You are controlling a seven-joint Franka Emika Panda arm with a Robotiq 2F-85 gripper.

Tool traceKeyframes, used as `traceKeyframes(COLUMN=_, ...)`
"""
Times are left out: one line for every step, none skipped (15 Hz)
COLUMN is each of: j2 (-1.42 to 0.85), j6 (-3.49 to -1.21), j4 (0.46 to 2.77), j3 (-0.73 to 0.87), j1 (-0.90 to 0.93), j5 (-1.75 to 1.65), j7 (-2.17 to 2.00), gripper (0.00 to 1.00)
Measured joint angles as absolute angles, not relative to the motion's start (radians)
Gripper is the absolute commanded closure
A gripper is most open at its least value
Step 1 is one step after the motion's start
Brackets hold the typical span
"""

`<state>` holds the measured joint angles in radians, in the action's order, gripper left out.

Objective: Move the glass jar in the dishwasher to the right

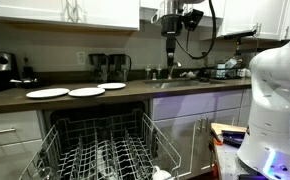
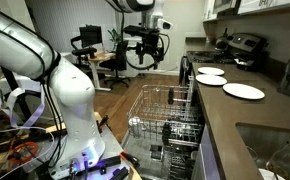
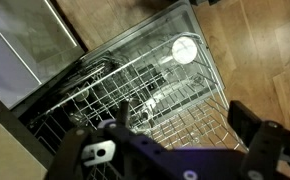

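Observation:
The dishwasher stands open with its light-grey wire rack (image 1: 85, 150) pulled out; the rack also shows in an exterior view (image 2: 170, 105) and in the wrist view (image 3: 105, 95). The glass jar (image 3: 186, 49) appears from above as a pale round disc at a corner of the rack, and as a small round shape at the rack's near corner in an exterior view (image 2: 134, 122). My gripper (image 1: 171, 28) hangs high above the counter, far over the rack, and is also seen in an exterior view (image 2: 145, 45). Its jaws (image 3: 182, 115) are open and empty.
Three white plates (image 1: 85, 92) lie on the dark counter above the dishwasher, also seen in an exterior view (image 2: 243, 90). A sink (image 2: 275, 150) lies beside them. The robot's white base (image 1: 275, 90) stands by the rack. Wooden floor lies beyond the rack.

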<state>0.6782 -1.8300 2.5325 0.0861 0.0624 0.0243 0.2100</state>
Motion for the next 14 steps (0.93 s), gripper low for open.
traceKeyframes(j2=0.678, j6=-1.83, j4=2.532, j3=0.086, j1=0.062, j5=0.024, j7=0.21, gripper=0.0)
traceKeyframes(j2=0.678, j6=-1.83, j4=2.532, j3=0.086, j1=0.062, j5=0.024, j7=0.21, gripper=0.0)
traceKeyframes(j2=0.678, j6=-1.83, j4=2.532, j3=0.086, j1=0.062, j5=0.024, j7=0.21, gripper=0.0)
traceKeyframes(j2=0.678, j6=-1.83, j4=2.532, j3=0.086, j1=0.062, j5=0.024, j7=0.21, gripper=0.0)
traceKeyframes(j2=0.678, j6=-1.83, j4=2.532, j3=0.086, j1=0.062, j5=0.024, j7=0.21, gripper=0.0)
traceKeyframes(j2=0.678, j6=-1.83, j4=2.532, j3=0.086, j1=0.062, j5=0.024, j7=0.21, gripper=0.0)
traceKeyframes(j2=0.678, j6=-1.83, j4=2.532, j3=0.086, j1=0.062, j5=0.024, j7=0.21, gripper=0.0)
traceKeyframes(j2=0.678, j6=-1.83, j4=2.532, j3=0.086, j1=0.062, j5=0.024, j7=0.21, gripper=0.0)
traceKeyframes(j2=0.678, j6=-1.83, j4=2.532, j3=0.086, j1=0.062, j5=0.024, j7=0.21, gripper=0.0)
traceKeyframes(j2=0.677, j6=-1.832, j4=2.532, j3=0.086, j1=0.062, j5=0.024, j7=0.21, gripper=0.0)
traceKeyframes(j2=0.673, j6=-1.837, j4=2.53, j3=0.084, j1=0.063, j5=0.024, j7=0.21, gripper=0.0)
traceKeyframes(j2=0.663, j6=-1.843, j4=2.523, j3=0.082, j1=0.067, j5=0.024, j7=0.214, gripper=0.0)
traceKeyframes(j2=0.645, j6=-1.849, j4=2.511, j3=0.078, j1=0.072, j5=0.021, j7=0.223, gripper=0.0)
traceKeyframes(j2=0.621, j6=-1.854, j4=2.491, j3=0.074, j1=0.076, j5=0.018, j7=0.236, gripper=0.0)
